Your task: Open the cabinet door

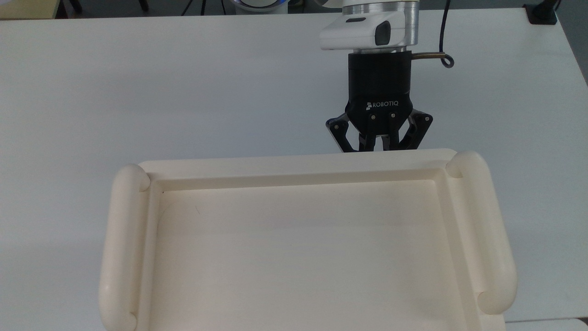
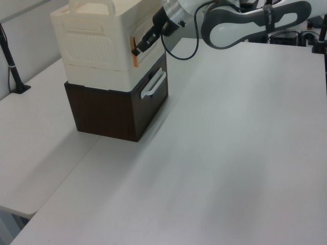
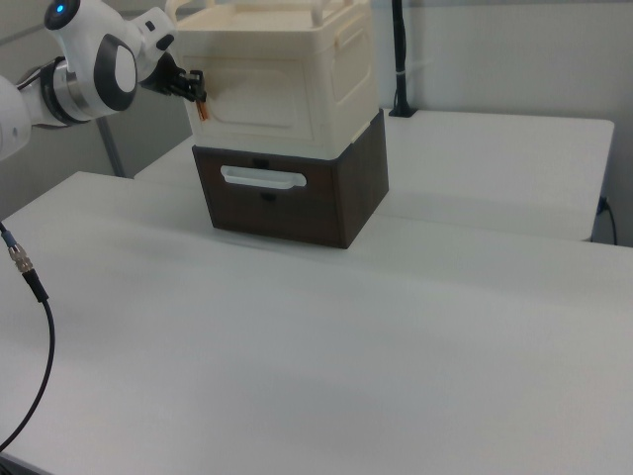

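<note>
The cabinet door (image 3: pixel 259 94) is the cream front panel of the upper box, and it lies flat against the box. My gripper (image 3: pixel 196 87) is at the door's edge on the right view's left, just above a copper-coloured fitting (image 3: pixel 203 111). In the left view my gripper (image 2: pixel 136 51) touches the same front corner over the fitting (image 2: pixel 134 59). From above, my gripper (image 1: pixel 379 148) points at the cabinet front with its fingers drawn close together. Their tips and the knob are hidden under the cabinet's top rim (image 1: pixel 294 166).
The cream cabinet sits on a dark brown drawer unit (image 3: pixel 297 208) with a white handle (image 3: pixel 262 179). White table surrounds it. A loose cable (image 3: pixel 30 287) hangs at the right view's left, and a black post (image 3: pixel 399 59) stands behind the cabinet.
</note>
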`<state>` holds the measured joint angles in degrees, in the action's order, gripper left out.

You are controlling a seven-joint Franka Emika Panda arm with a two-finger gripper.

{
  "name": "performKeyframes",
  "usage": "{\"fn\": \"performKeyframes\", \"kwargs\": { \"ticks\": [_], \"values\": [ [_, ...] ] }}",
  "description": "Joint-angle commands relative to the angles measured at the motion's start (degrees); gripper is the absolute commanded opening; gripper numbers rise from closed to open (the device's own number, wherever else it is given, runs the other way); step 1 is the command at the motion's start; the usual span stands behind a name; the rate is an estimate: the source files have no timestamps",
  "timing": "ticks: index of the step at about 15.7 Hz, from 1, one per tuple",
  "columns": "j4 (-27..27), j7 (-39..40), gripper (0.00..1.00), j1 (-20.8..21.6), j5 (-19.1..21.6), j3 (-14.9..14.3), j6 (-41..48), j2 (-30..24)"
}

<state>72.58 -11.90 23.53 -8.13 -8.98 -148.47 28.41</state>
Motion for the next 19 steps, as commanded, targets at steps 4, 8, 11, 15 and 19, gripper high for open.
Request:
{"fn": "performKeyframes", "kwargs": {
  "ticks": [4, 8, 11, 15, 19],
  "values": [
    [-0.1, -1.6, 0.24, 0.9, -1.6, -0.4, -0.2, -0.1],
    [1.9, -1.4, 0.23, 1.0, -1.8, -0.2, 0.0, -2.1],
    [2.2, -1.5, 0.18, 2.8, -1.7, -0.6, 0.1, -2.4],
    [2.5, -1.7, 0.21, 2.9, -1.7, -0.6, 0.1, -2.3],
    [2.5, -2.0, 0.43, 3.0, -3.0, -0.6, 0.0, -1.6]
  ]
}}
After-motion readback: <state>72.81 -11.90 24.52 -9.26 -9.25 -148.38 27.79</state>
